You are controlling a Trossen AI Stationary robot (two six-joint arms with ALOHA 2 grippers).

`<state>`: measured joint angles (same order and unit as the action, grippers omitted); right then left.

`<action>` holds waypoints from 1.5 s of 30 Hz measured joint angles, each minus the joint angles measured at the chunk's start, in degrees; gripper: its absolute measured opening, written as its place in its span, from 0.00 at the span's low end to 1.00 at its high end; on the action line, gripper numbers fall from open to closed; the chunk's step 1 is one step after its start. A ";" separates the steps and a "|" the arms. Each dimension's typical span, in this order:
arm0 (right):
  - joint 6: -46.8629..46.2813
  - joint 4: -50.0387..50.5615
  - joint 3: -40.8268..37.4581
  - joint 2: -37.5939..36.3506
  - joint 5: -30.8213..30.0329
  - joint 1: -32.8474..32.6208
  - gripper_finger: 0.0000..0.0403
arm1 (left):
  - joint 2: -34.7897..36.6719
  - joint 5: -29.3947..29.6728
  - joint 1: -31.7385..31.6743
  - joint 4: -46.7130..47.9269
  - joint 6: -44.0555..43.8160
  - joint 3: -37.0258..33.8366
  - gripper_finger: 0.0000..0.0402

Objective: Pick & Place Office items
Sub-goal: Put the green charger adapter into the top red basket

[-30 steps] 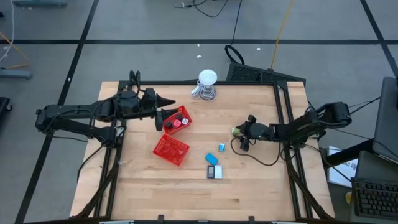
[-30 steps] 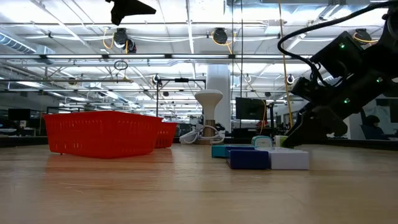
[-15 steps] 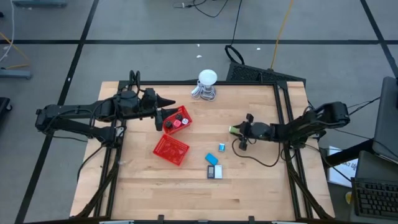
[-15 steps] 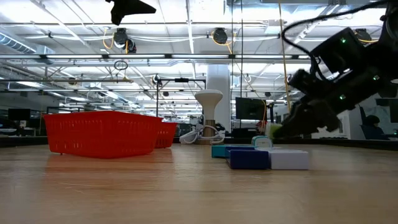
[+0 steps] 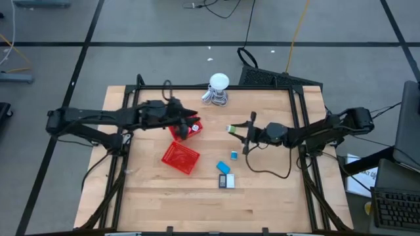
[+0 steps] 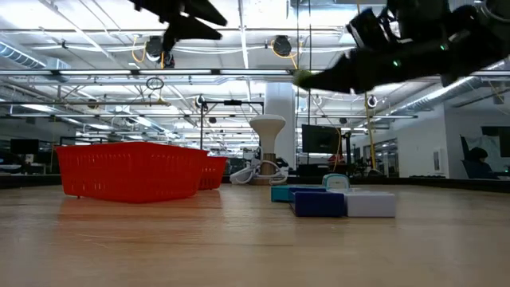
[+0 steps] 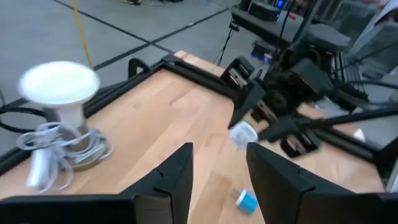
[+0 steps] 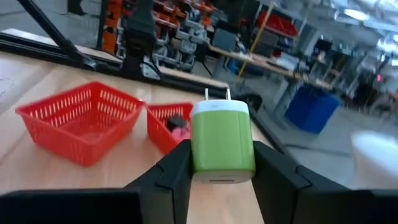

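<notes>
My right gripper (image 5: 235,130) is shut on a green charger plug (image 8: 222,143) with a white pronged end, high over the table's middle; it also shows in the low view (image 6: 303,77). My left gripper (image 5: 194,122) hangs open and empty above the far red basket (image 5: 186,128), which holds pink and black pieces. A second red basket (image 5: 180,157) stands nearer. Loose on the table lie a light blue piece (image 5: 233,155), a teal piece (image 5: 224,168) and a black-and-white pair (image 5: 226,181). My right gripper pinches the charger's green body by its two opposite sides (image 8: 198,158) between its two fingers (image 8: 177,168). The fingers reach in level from the table's right. The charger is lifted clear of the table, and its white pronged end (image 8: 217,104) sticks out past the fingers.
A white round-headed gadget (image 5: 218,88) with a coiled cable stands at the far edge. Black frame rails (image 5: 298,111) run along the table's sides. Bare wood lies along the near edge.
My right gripper has risen from the table with the green charger, tilted up to level and gone toward the table's left, so the charger now hangs clear of the wood. My left gripper has reached toward the table's right, out over the far basket.
</notes>
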<state>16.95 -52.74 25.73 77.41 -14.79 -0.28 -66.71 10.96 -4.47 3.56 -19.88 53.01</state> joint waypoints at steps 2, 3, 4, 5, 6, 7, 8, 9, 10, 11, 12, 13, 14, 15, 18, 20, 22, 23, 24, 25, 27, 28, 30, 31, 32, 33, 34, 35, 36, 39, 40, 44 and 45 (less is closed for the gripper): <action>2.26 1.97 2.44 0.33 -0.06 -0.84 0.31 | -2.61 -0.44 0.00 -2.27 -1.12 0.00 0.37; 3.12 2.88 3.73 0.66 -0.14 -1.25 0.31 | -4.04 -0.44 0.00 -3.75 -1.94 0.00 0.37; 3.79 3.61 4.69 1.02 -0.45 -1.68 0.31 | -5.31 -0.51 0.02 -5.60 -2.69 0.00 0.37; 4.32 4.48 5.34 1.29 -1.40 -2.29 0.31 | -6.68 -0.66 0.14 -6.64 -3.78 0.00 0.37; 4.94 5.55 5.83 1.50 -2.33 -2.95 0.31 | -8.06 -1.22 0.27 -7.68 -4.74 0.00 0.38; 5.65 6.33 6.23 1.79 -3.25 -3.66 0.31 | -9.42 -2.21 0.39 -9.07 -5.66 0.00 0.38; 6.81 7.07 6.55 2.01 -3.41 -4.43 0.31 | -10.83 -3.36 0.47 -10.27 -6.55 0.00 0.39; 8.07 7.67 6.66 2.03 -3.48 -5.25 0.31 | -12.25 -4.72 0.49 -11.87 -7.24 0.00 0.40; 9.55 8.09 6.67 1.99 -3.79 -6.01 0.31 | -13.46 -6.39 0.58 -13.41 -7.95 0.00 0.40; 11.06 8.08 6.69 1.99 -5.11 -6.89 0.31 | -14.57 -8.08 0.70 -14.42 -8.65 0.00 0.41; 12.53 8.10 6.69 1.99 -7.13 -7.78 0.31 | -15.76 -9.59 0.84 -16.09 -9.36 0.00 0.42; 13.96 8.03 6.69 1.99 -9.78 -8.49 0.31 | -16.90 -10.83 0.89 -17.84 -9.74 0.00 0.42; 15.53 7.98 6.72 1.99 -12.31 -9.20 0.31 | -17.90 -11.77 0.99 -18.80 -9.93 0.00 0.43; 16.88 7.83 6.72 1.97 -14.15 -9.84 0.31 | -18.80 -12.24 1.25 -19.75 -10.23 0.00 0.44; 18.72 7.59 6.75 1.95 -16.38 -10.88 0.31 | -21.48 -12.48 1.75 -23.57 -10.25 0.00 0.46; 18.66 7.98 6.76 1.95 -16.59 -11.10 0.31 | -22.98 -12.48 1.84 -25.43 -11.17 0.00 0.49; 18.49 8.09 6.76 1.95 -16.70 -11.09 0.31 | -24.25 -12.46 1.76 -27.60 -12.82 0.00 0.54; 18.47 8.06 6.76 1.95 -16.72 -11.09 0.31 | -24.67 -12.39 1.72 -28.23 -13.73 -0.01 0.56; 18.49 8.02 6.76 1.95 -16.74 -11.09 0.31 | -25.35 -12.33 1.73 -30.04 -14.13 -0.02 0.59; 18.47 8.01 6.76 1.95 -16.72 -11.09 0.31 | -25.84 -12.20 1.72 -31.60 -14.50 -0.02 0.61; 18.41 8.04 6.76 1.95 -16.72 -11.09 0.31 | -26.51 -12.17 1.74 -32.83 -15.38 -0.02 0.66; 18.40 8.08 6.76 1.95 -16.71 -11.09 0.31 | -27.17 -12.10 1.94 -34.50 -15.45 -0.02 0.68; 18.42 8.45 6.76 1.95 -16.72 -11.09 0.31 | -27.84 -12.02 2.30 -35.44 -15.30 -0.02 0.72; 18.41 8.46 6.76 1.95 -16.73 -11.08 0.31 | -28.17 -12.02 2.48 -35.95 -15.24 -0.02 0.73; 18.40 8.41 6.76 1.95 -16.73 -11.01 0.31 | -28.78 -11.95 2.73 -36.97 -15.28 -0.02 0.74; 18.39 8.20 6.76 1.95 -16.72 -10.98 0.31 | -29.24 -11.91 2.85 -37.64 -15.50 -0.02 0.75; 18.50 7.86 6.76 1.95 -16.75 -10.95 0.31 | -29.53 -11.92 2.90 -37.67 -16.02 -0.02 0.76; 18.75 7.53 6.76 1.95 -16.83 -10.81 0.31 | -29.92 -11.82 2.91 -37.86 -16.77 -0.02 0.77; 19.00 7.23 6.76 1.95 -16.91 -10.69 0.31 | -30.23 -11.37 2.89 -38.15 -17.34 -0.02 0.77; 19.11 7.16 6.76 1.95 -16.98 -10.28 0.31 | -30.37 -10.64 2.58 -38.22 -18.18 -0.02 0.77; 18.99 7.16 6.76 1.95 -16.98 -10.22 0.31 | -30.37 -10.63 2.48 -38.29 -18.17 -0.02 0.77; 18.76 7.14 6.76 1.95 -16.97 -10.20 0.31 | -30.37 -10.45 2.21 -38.38 -18.86 -0.02 0.74; 19.00 7.12 6.76 1.95 -16.98 -10.22 0.31 | -30.37 -10.45 2.16 -38.51 -19.36 -0.02 0.73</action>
<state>35.95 -45.62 32.49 79.35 -31.77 -10.50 -97.08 0.51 -2.31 -34.94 -39.24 52.99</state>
